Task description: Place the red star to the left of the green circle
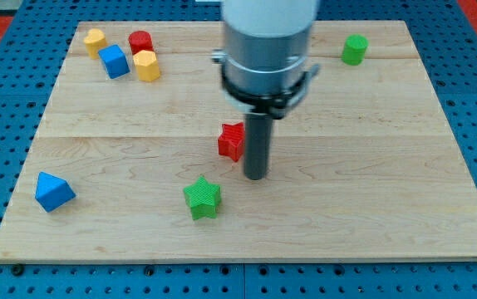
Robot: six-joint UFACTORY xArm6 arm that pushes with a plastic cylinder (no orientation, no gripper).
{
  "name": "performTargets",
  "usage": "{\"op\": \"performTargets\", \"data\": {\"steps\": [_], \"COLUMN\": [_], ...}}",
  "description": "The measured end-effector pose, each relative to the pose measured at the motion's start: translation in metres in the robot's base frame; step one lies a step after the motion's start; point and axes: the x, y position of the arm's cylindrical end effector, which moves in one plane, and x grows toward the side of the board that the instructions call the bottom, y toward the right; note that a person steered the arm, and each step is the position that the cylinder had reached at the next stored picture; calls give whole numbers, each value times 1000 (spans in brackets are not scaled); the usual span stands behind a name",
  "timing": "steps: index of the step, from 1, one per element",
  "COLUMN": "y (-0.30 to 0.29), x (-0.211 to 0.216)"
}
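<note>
The red star [231, 140] lies near the middle of the wooden board, partly hidden by my rod. My tip [256, 176] rests on the board just right of and slightly below the red star, close to it or touching it. The green circle, a short cylinder [355, 49], stands at the view's top right, far from the star and the tip.
A green star [203, 198] lies below and left of the tip. A blue triangle [53, 191] sits at the lower left. At the top left are a yellow block [95, 40], a blue cube [115, 61], a red cylinder [140, 41] and a yellow hexagon [146, 66].
</note>
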Motion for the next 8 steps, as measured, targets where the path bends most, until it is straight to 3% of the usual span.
{"op": "performTargets", "data": {"steps": [1,3,4,6,8], "y": [-30,58,63,29,133], "x": [-27,-112,-181,-212,-233]}}
